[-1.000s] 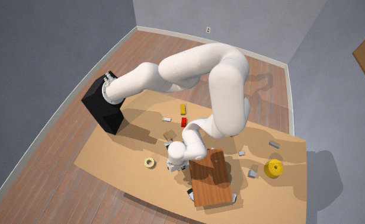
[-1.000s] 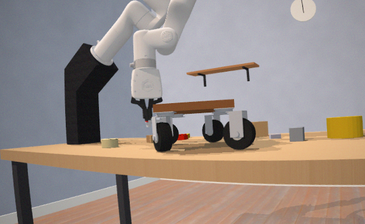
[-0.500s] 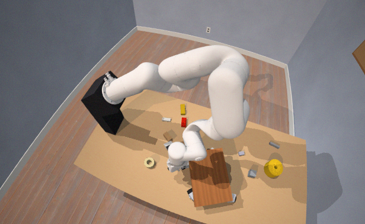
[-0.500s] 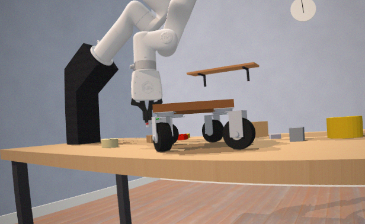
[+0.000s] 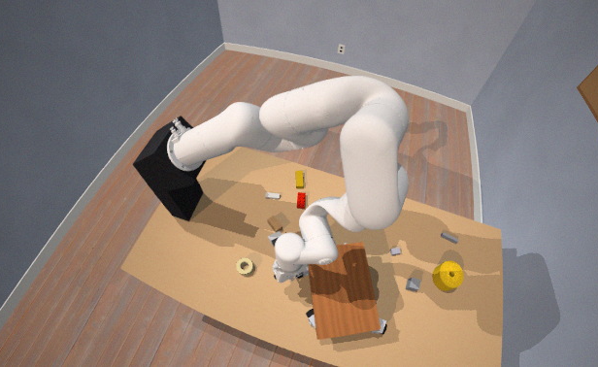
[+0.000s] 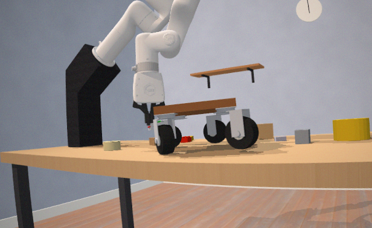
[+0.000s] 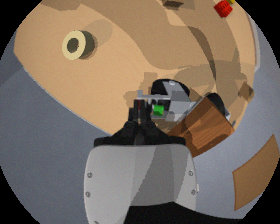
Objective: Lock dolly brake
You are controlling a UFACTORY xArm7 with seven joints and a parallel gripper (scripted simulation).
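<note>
White seven-joint arm (image 5: 332,112) reaches down at the 9 o'clock corner of the wood-decked, four-wheeled dolly (image 5: 346,291), which stands mid-bench toward the near edge. Black jaws (image 6: 147,120) are closed on nothing, tips pointing down onto the small red end of the brake pedal (image 6: 148,127) beside the front caster (image 6: 165,143). Judgement: press straight down, slowly, with no sideways push, so the loose dolly does not roll or yaw.

Straight-edged tan wooden bench (image 6: 194,169) on black legs; grey walls, plank floor. Yellow cylinder (image 5: 448,276) at 3 o'clock, cream tape roll (image 5: 245,266) at 9.
</note>
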